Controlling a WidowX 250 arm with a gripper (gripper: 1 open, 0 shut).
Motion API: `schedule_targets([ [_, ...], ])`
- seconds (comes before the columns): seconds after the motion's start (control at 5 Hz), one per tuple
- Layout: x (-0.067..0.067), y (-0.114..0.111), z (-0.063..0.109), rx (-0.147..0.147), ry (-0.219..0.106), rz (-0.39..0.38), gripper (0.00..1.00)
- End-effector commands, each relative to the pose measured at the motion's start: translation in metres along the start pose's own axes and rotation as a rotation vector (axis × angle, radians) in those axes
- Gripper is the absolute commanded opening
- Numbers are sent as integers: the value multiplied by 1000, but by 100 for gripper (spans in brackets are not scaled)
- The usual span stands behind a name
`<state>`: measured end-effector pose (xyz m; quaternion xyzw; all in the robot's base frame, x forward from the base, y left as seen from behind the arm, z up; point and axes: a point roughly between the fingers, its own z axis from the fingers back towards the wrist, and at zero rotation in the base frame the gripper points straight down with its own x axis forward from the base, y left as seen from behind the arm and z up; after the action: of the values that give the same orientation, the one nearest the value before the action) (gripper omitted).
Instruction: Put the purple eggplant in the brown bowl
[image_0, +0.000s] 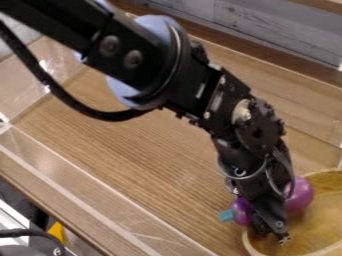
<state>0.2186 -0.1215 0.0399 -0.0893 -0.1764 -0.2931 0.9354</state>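
Note:
The purple eggplant (297, 193) shows as a glossy magenta lump at the lower right, with a bit of teal stem cap by the table surface. My gripper (273, 218) points steeply down and its black fingers are shut on the eggplant. It hangs at the near-left rim of the brown bowl (315, 235), whose tan speckled inside fills the bottom right corner and is cut off by the frame edge. The black arm hides most of the eggplant's left side.
A wooden table top (127, 165) spreads left of the bowl, ringed by clear plastic walls (54, 165). A pale blue round part of the arm shows behind its black link. A pale grey-white surface shows at the back.

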Motion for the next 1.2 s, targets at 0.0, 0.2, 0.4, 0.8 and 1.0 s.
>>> schedule_targets([
  [0.0, 6, 1, 5, 2, -29, -8, 0],
  [0.2, 6, 0, 5, -2, -29, -6, 0],
  [0.4, 6, 0, 6, -6, -30, -4, 0],
  [0.8, 7, -1, 6, -14, -29, -4, 0],
  [1.0, 8, -1, 6, -17, -28, -3, 0],
])
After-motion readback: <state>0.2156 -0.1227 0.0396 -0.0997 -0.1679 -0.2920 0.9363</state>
